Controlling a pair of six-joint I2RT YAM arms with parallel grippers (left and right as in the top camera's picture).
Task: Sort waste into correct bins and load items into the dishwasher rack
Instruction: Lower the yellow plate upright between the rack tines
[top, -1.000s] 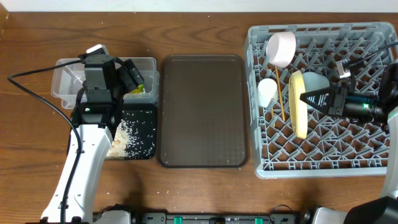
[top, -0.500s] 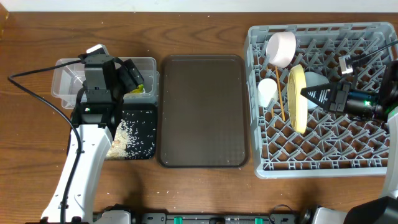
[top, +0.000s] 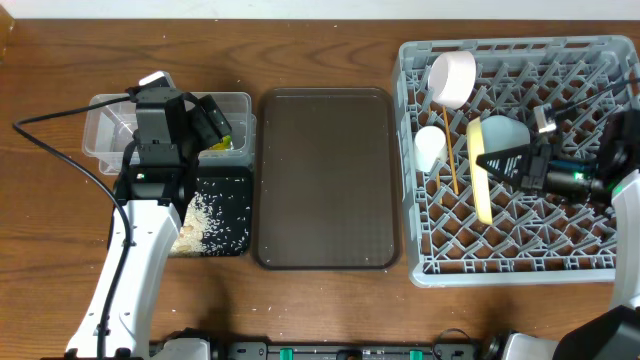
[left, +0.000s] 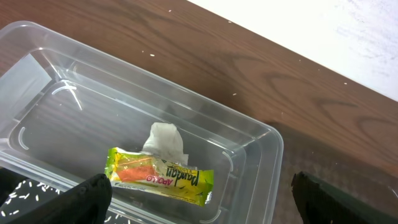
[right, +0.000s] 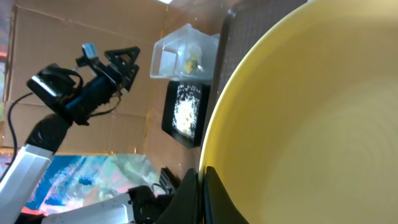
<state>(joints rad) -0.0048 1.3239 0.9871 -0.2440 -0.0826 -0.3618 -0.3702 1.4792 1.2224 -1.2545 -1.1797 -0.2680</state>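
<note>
Left gripper (top: 213, 125): released, jaws spread wide, hanging over the clear tub (top: 100, 130).
Clear tub contents: snack wrapper (left: 160, 176) lying flat, crumpled tissue (left: 166, 140) touching its far edge.
Black tray (top: 238, 180): just beside the tub, holding the rice grains (top: 210, 220).
Brown serving tray (top: 325, 180): between bins and rack.
Rack (top: 520, 262): holds the pinkish bowl (top: 452, 78), white cup (top: 430, 147), chopsticks (top: 451, 160), plate (top: 482, 195) and blue bowl (top: 505, 130).
Plate, attitude: on edge; long axis runs from the far side to the near side, faces turned left and right.
Right gripper (top: 490, 160): clenched, tips pinching the plate's rim.
Step, judged: seating the plate upright; waste looks sorted.
Next move, judged: back off gently, leaving the plate lodged between pegs.
</note>
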